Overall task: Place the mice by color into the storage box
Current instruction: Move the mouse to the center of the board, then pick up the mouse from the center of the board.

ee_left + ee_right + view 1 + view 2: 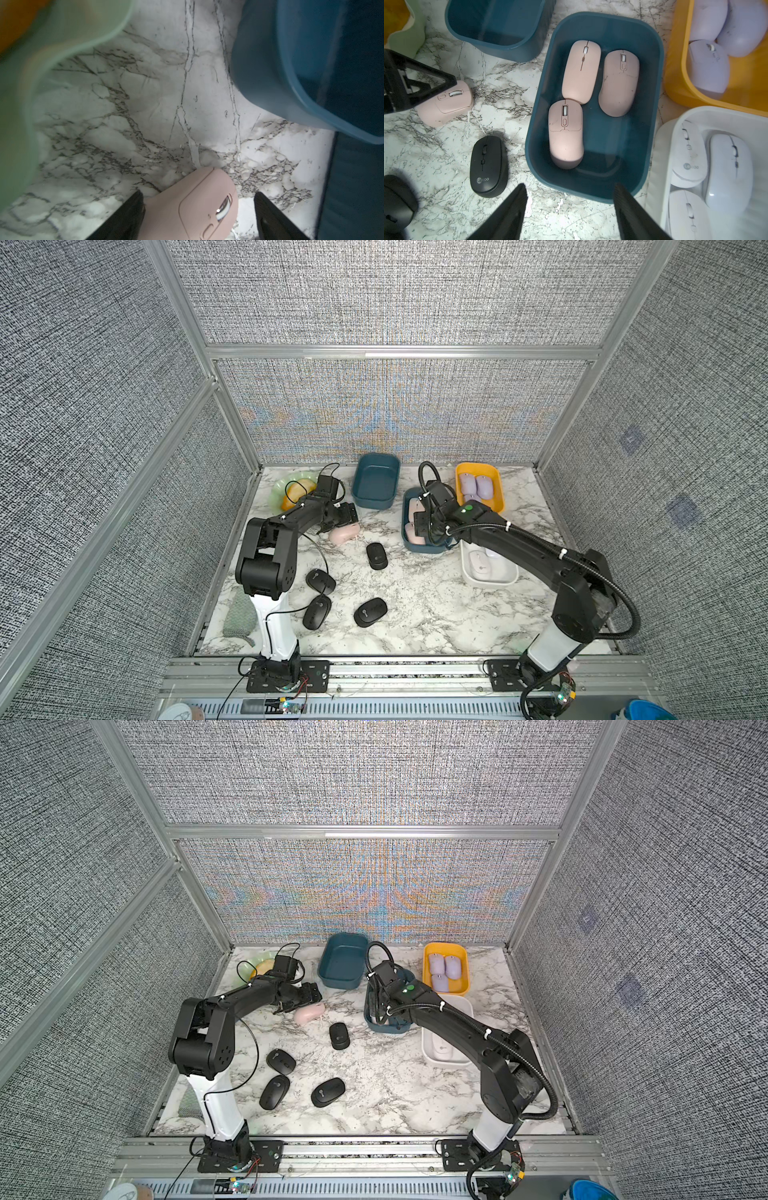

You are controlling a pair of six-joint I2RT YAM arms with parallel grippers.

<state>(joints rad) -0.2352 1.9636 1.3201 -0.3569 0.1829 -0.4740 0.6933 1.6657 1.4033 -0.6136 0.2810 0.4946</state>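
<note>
Filling the cell floor, the marble table (415, 614) carries four bins toward the back. An empty blue bin (372, 502) stands beside a second blue bin (612, 145), which holds three pink mice (581, 70). The yellow bin (500, 489) holds three lilac mice (483, 485), and the white bin (492, 578) holds three white mice (729, 166). A green bowl (279, 489) with a loaf (289, 501) sits at the back left. The left gripper (197, 193) stands open astride a loose pink mouse (343, 534) on the table, one finger right beside it, the other clear. The right gripper (570, 185) hangs open and empty over the second blue bin's near rim. Four black mice (377, 556) lie loose on the table.
</note>
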